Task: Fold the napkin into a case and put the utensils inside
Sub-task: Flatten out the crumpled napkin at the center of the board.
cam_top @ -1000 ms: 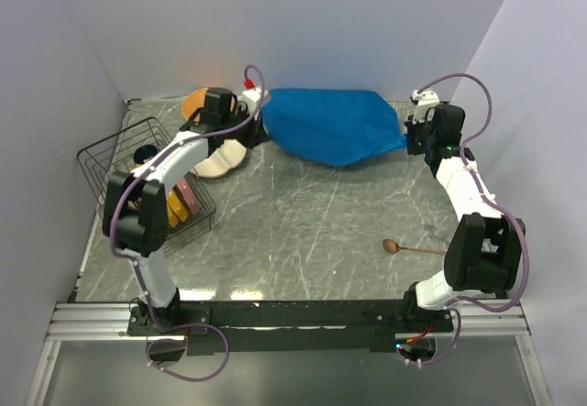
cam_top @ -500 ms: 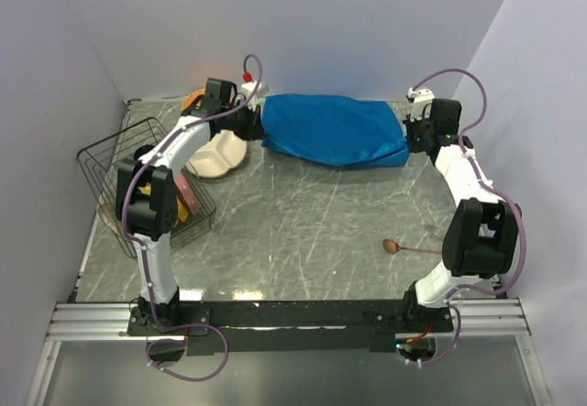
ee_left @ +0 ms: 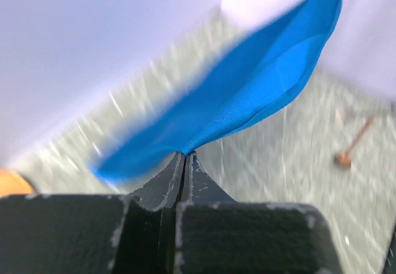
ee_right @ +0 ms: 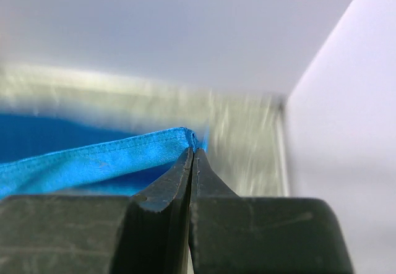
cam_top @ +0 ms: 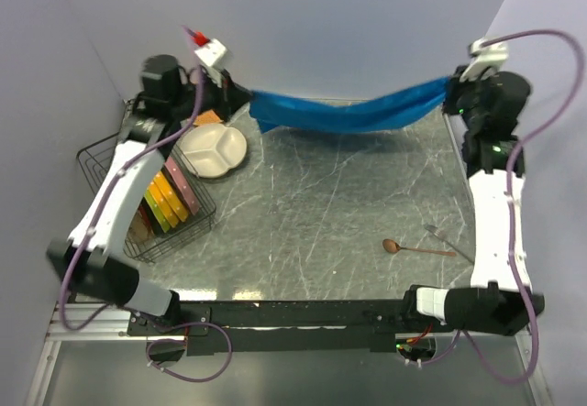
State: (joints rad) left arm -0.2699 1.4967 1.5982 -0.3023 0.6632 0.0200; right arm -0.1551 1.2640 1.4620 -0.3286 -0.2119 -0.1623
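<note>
The bright blue napkin [cam_top: 348, 113] hangs stretched in the air along the back of the table, sagging in the middle. My left gripper [cam_top: 249, 101] is shut on its left corner, and the cloth [ee_left: 247, 94] runs away from the closed tips [ee_left: 185, 154]. My right gripper [cam_top: 451, 92] is shut on the right corner, where the hemmed edge [ee_right: 111, 153] meets the tips [ee_right: 194, 150]. A brown wooden spoon [cam_top: 415, 248] lies on the table at the front right, with a thin metal utensil [cam_top: 448, 238] beside its handle.
A white divided plate [cam_top: 214, 148] sits at the back left. A black wire basket [cam_top: 138, 186] holding colourful flat plates stands along the left edge. Grey walls close in behind and on both sides.
Both arms have risen and pulled apart, lifting the napkin off the table and stretching it into a hanging band. The white plate is now uncovered.
</note>
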